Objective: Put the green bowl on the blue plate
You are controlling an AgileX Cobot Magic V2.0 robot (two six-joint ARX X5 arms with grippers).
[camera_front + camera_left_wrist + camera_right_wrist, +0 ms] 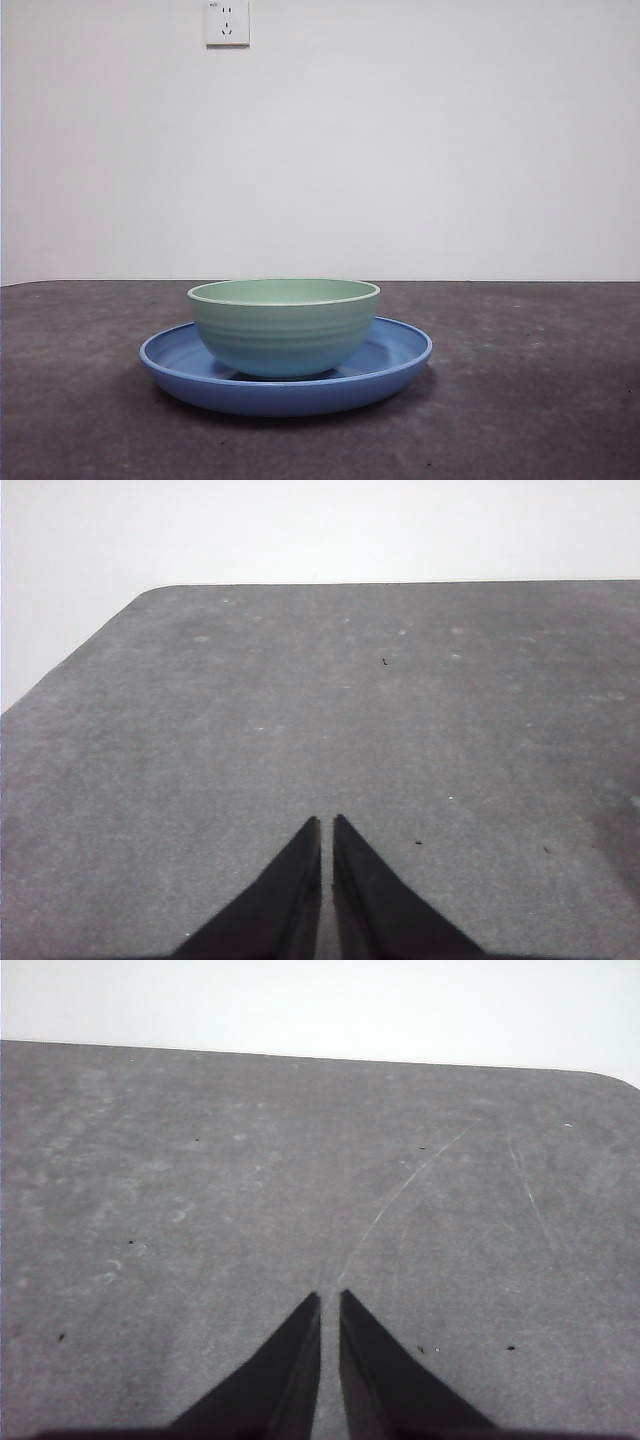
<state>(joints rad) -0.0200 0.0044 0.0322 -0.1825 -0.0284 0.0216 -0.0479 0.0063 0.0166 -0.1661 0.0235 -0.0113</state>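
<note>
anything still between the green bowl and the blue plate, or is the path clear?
Nothing visible in the way. In the front view the green bowl already sits inside the blue plate, upright and roughly centred. The left gripper and right gripper are shut over bare table, holding nothing, with neither dish in their wrist views.

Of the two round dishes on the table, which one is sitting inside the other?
The green bowl. It is deep and narrow, and it rests in the blue plate, the wide shallow dish that lies directly on the table.
</note>
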